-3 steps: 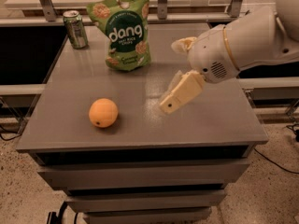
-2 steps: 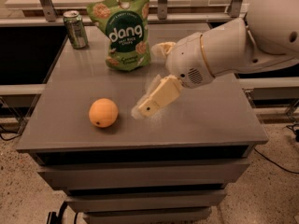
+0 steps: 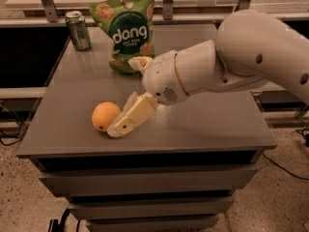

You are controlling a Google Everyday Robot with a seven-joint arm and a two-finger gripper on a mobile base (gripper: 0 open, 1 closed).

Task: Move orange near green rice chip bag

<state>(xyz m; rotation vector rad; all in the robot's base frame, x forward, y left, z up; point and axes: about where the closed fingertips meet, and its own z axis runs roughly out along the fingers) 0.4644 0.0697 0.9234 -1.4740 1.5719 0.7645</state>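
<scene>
The orange [image 3: 104,116] lies on the grey table top [image 3: 203,124] at the front left. The green rice chip bag [image 3: 129,29] with white "dang" lettering stands upright at the back, well behind the orange. My gripper [image 3: 117,125] reaches down to the left from the big white arm [image 3: 231,66]. Its cream fingers [image 3: 133,117] are wide apart and rest right beside the orange's right side, low over the table. The gripper is open and holds nothing. The arm's wrist hides the bag's lower right corner.
A small green drink can [image 3: 77,30] stands at the back left corner of the table. The table's front edge [image 3: 145,151] runs just below the orange. A shelf rail with metal posts [image 3: 168,1] stands behind the table.
My arm has swung left and down across the table. The gripper went from the table's middle right to right beside the orange. The orange and bag have not moved.
</scene>
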